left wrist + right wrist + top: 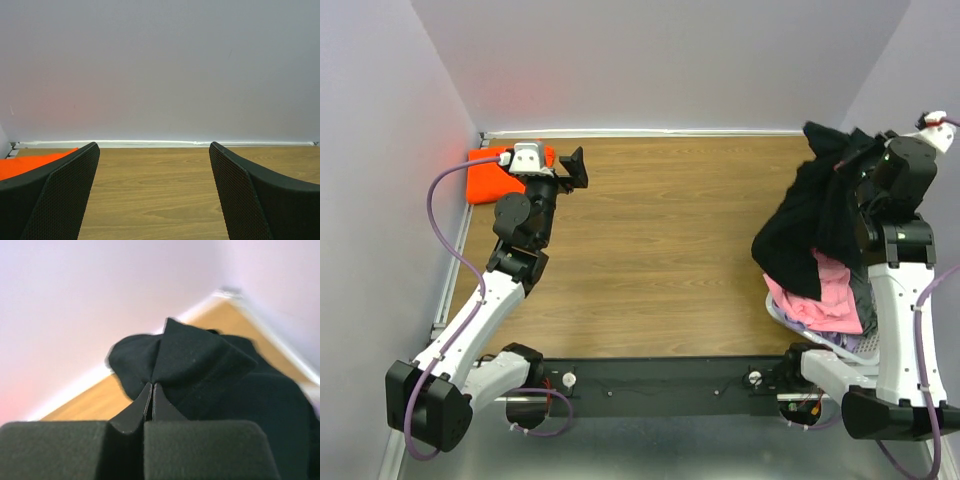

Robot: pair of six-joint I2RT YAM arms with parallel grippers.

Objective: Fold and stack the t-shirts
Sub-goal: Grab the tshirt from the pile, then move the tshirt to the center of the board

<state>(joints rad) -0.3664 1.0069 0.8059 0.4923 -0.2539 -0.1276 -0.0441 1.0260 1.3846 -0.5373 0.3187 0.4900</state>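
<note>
Robot lab test cell: plain pale walls [670, 60] ahead of & beside left claw [578, 168], wood-grain table [660, 250] under it, 2 arms [490, 300] bolted to black rail [660, 385], loose purple cables [435, 215].

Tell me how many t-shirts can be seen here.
At least 4: orange t-shirt at the far-left corner; black t-shirt pinched in the right gripper; pink t-shirt beneath it; purple t-shirt under the pink one. More may be hidden below.

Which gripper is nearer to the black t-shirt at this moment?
Right. The right gripper is shut on the black t-shirt; the left gripper stands open across the table, beside the orange t-shirt.
</note>
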